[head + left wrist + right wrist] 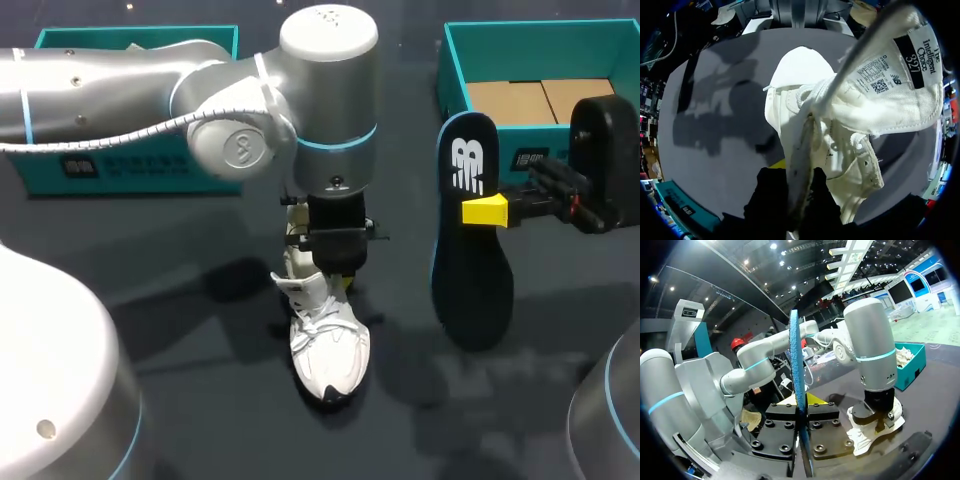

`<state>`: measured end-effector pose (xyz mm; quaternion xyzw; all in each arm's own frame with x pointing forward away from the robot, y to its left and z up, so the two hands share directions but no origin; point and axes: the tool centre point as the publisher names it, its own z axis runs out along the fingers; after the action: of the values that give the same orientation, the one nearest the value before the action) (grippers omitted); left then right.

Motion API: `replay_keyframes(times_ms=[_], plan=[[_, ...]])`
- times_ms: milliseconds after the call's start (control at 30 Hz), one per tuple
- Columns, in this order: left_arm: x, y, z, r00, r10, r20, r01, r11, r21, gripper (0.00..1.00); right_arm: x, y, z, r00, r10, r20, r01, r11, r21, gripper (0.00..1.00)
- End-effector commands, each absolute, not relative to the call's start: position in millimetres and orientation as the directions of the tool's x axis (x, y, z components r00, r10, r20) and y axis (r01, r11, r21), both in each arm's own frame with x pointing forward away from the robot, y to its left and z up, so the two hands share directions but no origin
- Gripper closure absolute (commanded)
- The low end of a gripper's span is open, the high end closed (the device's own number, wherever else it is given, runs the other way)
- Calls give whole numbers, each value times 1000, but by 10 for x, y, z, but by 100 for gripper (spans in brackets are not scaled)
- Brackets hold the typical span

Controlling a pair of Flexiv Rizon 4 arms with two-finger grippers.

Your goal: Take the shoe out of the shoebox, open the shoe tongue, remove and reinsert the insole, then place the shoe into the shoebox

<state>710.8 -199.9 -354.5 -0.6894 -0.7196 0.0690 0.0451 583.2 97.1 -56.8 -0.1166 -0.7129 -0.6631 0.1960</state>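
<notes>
A white shoe [328, 345] stands on the dark table, toe toward the near edge. My left gripper [335, 262] comes straight down onto its heel end and is shut on the rim of the shoe's opening [799, 165]. The shoe's tongue [900, 70] is folded up and forward, its label side showing. My right gripper [482, 212] is shut on a dark insole [468, 250] with a white logo, holding it upright on edge above the table, to the right of the shoe. In the right wrist view the insole [795, 360] shows edge-on between that gripper's [803, 410] fingers, with the shoe [875, 430] beyond.
An open teal shoebox [455, 75] with a brown cardboard liner sits at the back right, just behind the insole. A second teal box part [130, 165] lies at the back left under my left arm.
</notes>
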Motion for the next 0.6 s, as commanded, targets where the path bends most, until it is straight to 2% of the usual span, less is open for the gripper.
replay_keyframes(times_ms=[33, 600], plan=[[7115, -2054, -3630, -41, 999, -17, 985, 38, -169, 100, 5825, 979, -577, -896, -92, 435, 427, 93, 900, 100], [7124, -2193, -3864, 14, 1000, 14, 978, -11, -207, 100, 5825, 979, -577, -896, -92, 435, 427, 93, 900, 100]])
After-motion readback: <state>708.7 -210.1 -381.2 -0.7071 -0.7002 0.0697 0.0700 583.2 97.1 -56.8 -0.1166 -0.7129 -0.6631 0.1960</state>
